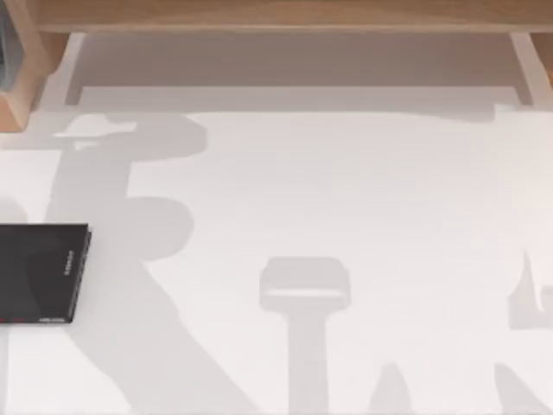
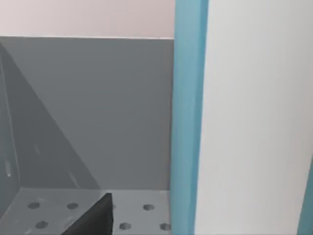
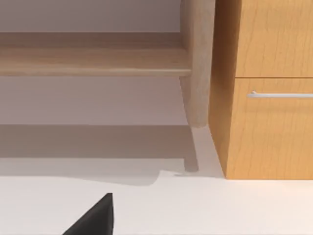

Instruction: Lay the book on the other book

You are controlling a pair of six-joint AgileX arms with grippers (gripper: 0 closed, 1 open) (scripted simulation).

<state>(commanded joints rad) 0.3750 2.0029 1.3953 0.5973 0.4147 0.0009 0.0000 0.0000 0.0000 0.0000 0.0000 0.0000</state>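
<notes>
- The other book [image 1: 39, 272], thin and black, lies flat at the counter's [image 1: 346, 216] left edge.
- The book [image 2: 190, 117] fills the left wrist view close up: teal cover edge beside white pages, a grey perforated surface behind it.
- Whether either claw is spread or pinching, I cannot tell.
- Judged step: fetching the book; next, carry it over the black one and lay it flat.

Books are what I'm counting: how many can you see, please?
2: the black book lies at the table's left edge in the top view; the teal-blue book fills the left wrist view close up.
</notes>
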